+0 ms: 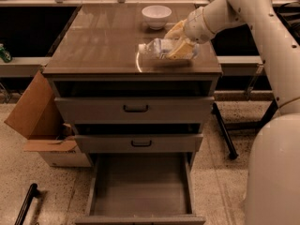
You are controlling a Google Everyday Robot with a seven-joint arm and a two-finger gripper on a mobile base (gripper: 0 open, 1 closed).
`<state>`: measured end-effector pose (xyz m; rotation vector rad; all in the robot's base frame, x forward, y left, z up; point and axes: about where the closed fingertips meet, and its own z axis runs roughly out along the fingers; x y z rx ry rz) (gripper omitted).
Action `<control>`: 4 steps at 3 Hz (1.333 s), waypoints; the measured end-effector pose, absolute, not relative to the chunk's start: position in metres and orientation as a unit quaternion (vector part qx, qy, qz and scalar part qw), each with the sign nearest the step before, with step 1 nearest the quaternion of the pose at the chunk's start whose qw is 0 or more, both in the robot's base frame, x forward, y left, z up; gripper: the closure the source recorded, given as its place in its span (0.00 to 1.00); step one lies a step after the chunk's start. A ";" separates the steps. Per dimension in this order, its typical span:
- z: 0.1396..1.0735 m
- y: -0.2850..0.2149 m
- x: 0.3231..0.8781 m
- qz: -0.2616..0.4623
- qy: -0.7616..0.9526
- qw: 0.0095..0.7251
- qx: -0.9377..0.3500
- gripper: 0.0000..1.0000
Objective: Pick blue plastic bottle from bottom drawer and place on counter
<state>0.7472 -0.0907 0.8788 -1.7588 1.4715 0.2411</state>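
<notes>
The blue plastic bottle (159, 48) is a small clear bottle with a white cap pointing left. It lies on its side over the right front part of the counter (103, 36). My gripper (180, 42) is shut on the bottle, its pale fingers (180, 51) on either side of the bottle's body. I cannot tell whether the bottle rests on the counter or hangs just above it. The bottom drawer (140, 184) stands pulled open below, with nothing on its grey floor.
A white bowl (156, 15) stands at the back of the counter. Two upper drawers (136, 109) with black handles are slightly open. A cardboard box (42, 125) sits on the floor at the left. A small green can (4, 53) is on the left bench.
</notes>
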 end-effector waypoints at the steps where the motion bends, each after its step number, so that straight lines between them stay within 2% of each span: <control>1: 0.871 -0.092 0.767 0.078 0.599 0.404 -0.687 0.81; 4: 0.881 -0.103 0.797 0.017 0.615 0.429 -0.661 0.11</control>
